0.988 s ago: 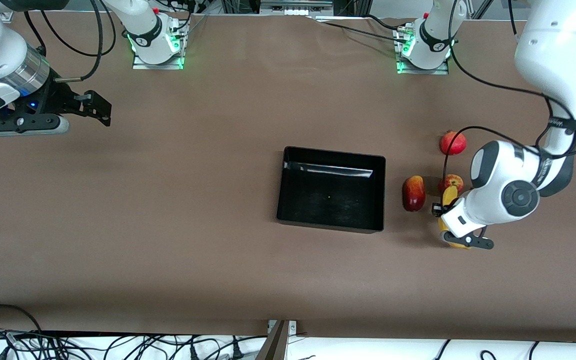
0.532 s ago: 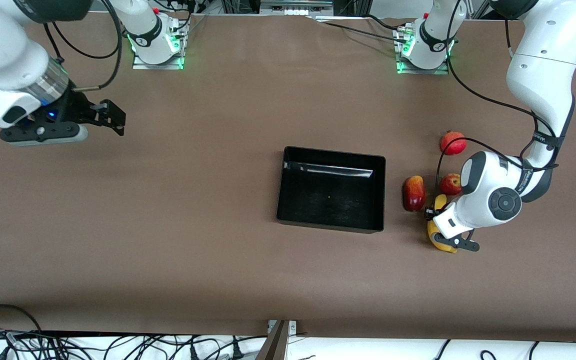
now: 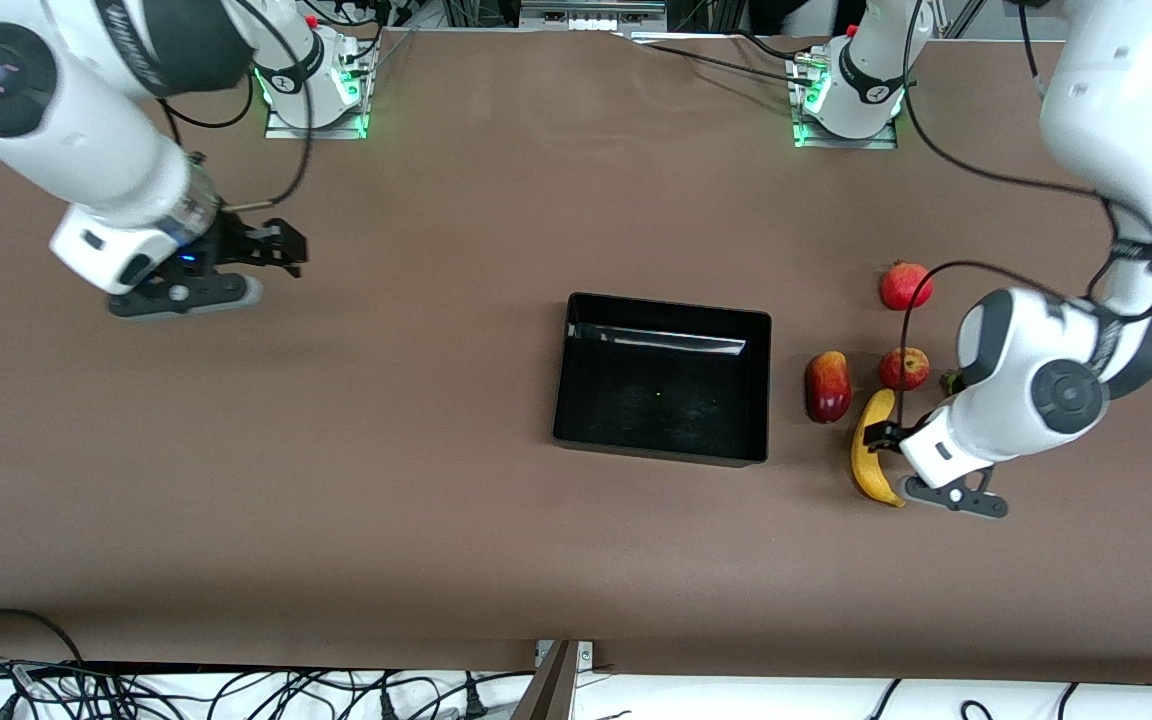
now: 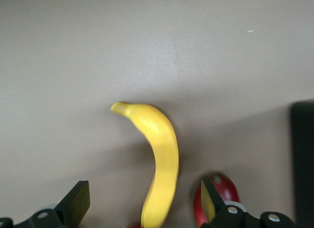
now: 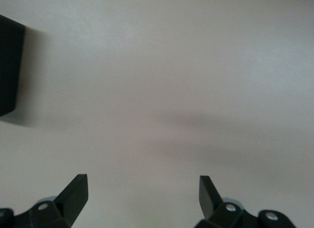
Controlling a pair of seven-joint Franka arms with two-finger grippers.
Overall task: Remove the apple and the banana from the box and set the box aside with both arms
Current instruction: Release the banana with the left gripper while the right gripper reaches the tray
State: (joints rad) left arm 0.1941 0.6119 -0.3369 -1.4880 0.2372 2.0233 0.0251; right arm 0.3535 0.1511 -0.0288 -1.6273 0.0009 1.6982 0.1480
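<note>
The yellow banana point(image 3: 872, 455) lies on the table between the black bin point(image 3: 576, 400) and the left arm's end. My left gripper point(image 3: 884, 435) is open and low over it. In the left wrist view point(image 4: 144, 203) the banana point(image 4: 159, 154) runs between the spread fingers point(image 4: 78, 202), which stand clear of it. The small red apple point(image 3: 904, 367) sits just farther from the front camera than the banana. My right gripper point(image 3: 288, 252) is open and empty over bare table toward the right arm's end point(image 5: 142, 196). The bin is empty.
A red-and-orange mango point(image 3: 827, 386) lies between the bin and the banana, and shows beside one left finger point(image 4: 226, 187). A pomegranate point(image 3: 905, 286) sits farther back than the apple. The bin's edge shows in both wrist views point(image 4: 303, 159) point(image 5: 9, 66).
My right arm has swung in from the table's end toward the bin. My left hand has shifted about over the banana, which now shows more fully.
</note>
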